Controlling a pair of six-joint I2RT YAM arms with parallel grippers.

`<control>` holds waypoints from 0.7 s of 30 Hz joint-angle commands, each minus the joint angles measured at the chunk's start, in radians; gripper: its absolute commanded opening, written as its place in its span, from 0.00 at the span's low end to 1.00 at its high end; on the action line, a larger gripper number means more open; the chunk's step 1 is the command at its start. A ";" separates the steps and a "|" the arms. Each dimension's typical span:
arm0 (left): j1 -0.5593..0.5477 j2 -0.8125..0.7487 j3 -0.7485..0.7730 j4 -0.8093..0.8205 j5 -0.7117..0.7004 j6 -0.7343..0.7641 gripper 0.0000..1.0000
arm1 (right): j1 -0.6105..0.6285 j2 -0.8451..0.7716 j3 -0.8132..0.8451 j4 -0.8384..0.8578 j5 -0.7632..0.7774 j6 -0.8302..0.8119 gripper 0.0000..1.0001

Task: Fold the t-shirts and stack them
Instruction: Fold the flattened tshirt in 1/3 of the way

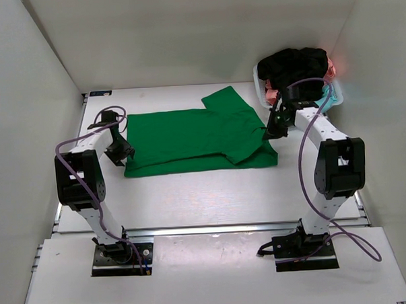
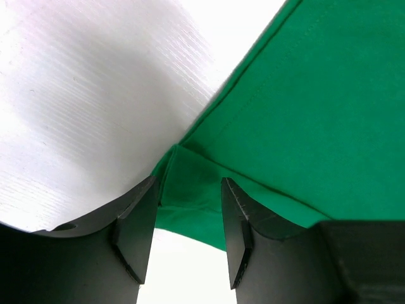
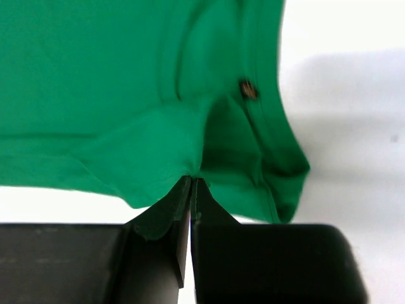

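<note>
A bright green t-shirt (image 1: pixel 195 135) lies flat on the white table, partly folded, with one sleeve pointing to the back. My left gripper (image 1: pixel 122 154) is at its left edge. In the left wrist view it (image 2: pixel 188 190) is open, with a folded corner of the green t-shirt (image 2: pixel 316 114) between the fingers. My right gripper (image 1: pixel 276 130) is at the shirt's right edge by the collar. In the right wrist view it (image 3: pixel 191 180) is shut on a pinch of the green cloth (image 3: pixel 114 76). A black t-shirt (image 1: pixel 297 64) and a bit of a pink one (image 1: pixel 270 94) are heaped at the back right.
The white basket (image 1: pixel 259 79) stands in the back right corner under the heaped shirts, with a light teal patch (image 1: pixel 333 99) at its right side. White walls enclose the table on the left, back and right. Both arm bases stand at the near edge.
</note>
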 commanded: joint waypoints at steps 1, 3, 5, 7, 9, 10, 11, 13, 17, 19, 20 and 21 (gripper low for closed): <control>-0.012 -0.069 -0.014 0.004 0.021 -0.010 0.55 | 0.005 0.047 0.063 0.030 -0.058 0.030 0.00; -0.016 -0.069 -0.020 0.004 0.032 -0.016 0.53 | 0.011 0.063 0.081 0.033 -0.047 0.033 0.00; -0.023 -0.075 -0.017 0.000 0.041 -0.018 0.53 | 0.016 0.083 0.094 0.036 -0.050 0.038 0.00; -0.026 -0.081 -0.014 -0.016 0.044 -0.019 0.52 | 0.017 0.101 0.107 0.029 -0.050 0.033 0.00; -0.029 -0.082 -0.028 -0.022 0.040 -0.019 0.49 | 0.017 0.113 0.135 0.033 -0.050 0.038 0.00; -0.032 -0.087 -0.037 -0.020 0.038 -0.015 0.47 | 0.022 0.118 0.130 0.032 -0.047 0.030 0.00; -0.029 -0.085 -0.049 -0.017 0.041 -0.010 0.46 | 0.017 0.127 0.150 0.033 -0.046 0.030 0.00; -0.025 -0.081 -0.062 -0.020 0.043 -0.019 0.42 | 0.016 0.141 0.166 0.031 -0.044 0.038 0.00; -0.034 -0.053 -0.048 -0.025 0.027 -0.012 0.43 | 0.024 0.158 0.189 0.030 -0.042 0.038 0.00; -0.045 -0.046 -0.040 -0.029 0.013 -0.016 0.46 | 0.024 0.164 0.199 0.033 -0.044 0.044 0.00; -0.045 -0.032 -0.040 -0.031 0.009 -0.010 0.47 | 0.024 0.167 0.204 0.027 -0.044 0.035 0.00; -0.046 -0.029 -0.028 -0.032 0.004 -0.016 0.47 | 0.021 0.169 0.207 0.025 -0.044 0.036 0.00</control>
